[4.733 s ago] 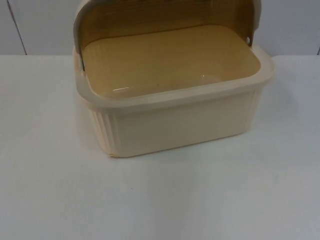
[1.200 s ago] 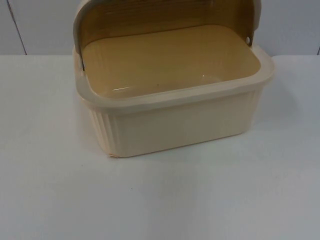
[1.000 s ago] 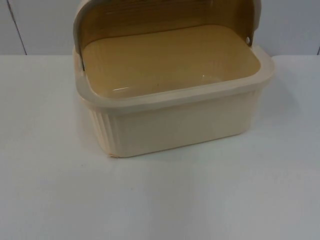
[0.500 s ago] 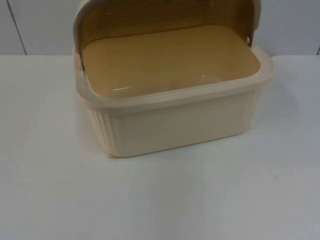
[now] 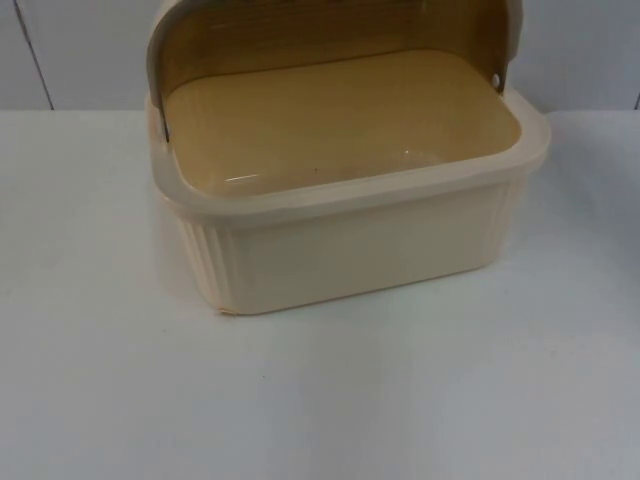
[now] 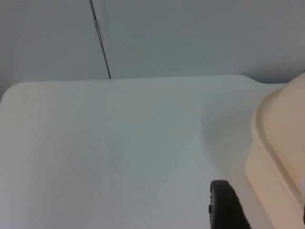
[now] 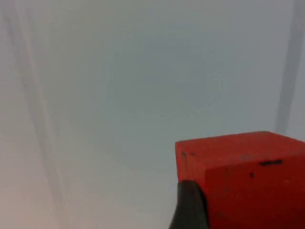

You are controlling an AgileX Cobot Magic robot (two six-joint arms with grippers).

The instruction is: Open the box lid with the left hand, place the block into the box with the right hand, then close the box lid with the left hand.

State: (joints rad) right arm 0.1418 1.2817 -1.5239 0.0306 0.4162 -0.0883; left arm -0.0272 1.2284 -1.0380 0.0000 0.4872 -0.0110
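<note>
One box (image 5: 350,200), lid (image 5: 330,30) up; right pincer (image 7: 238,210) grips one block (image 7: 243,176)

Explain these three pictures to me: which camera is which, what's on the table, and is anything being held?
This is a two-armed robot at a white table; each arm ends in a pincer. The top view comes from a fixed camera looking down and forward: a cream box stands there with its lid swung up, and its inside looks empty. The other two pictures come from cameras on the wrists. The left one shows one black finger of the left pincer over the table, beside the box's rim. The right one shows a red block against the right pincer's finger, apparently gripped, with the grey wall behind it.
</note>
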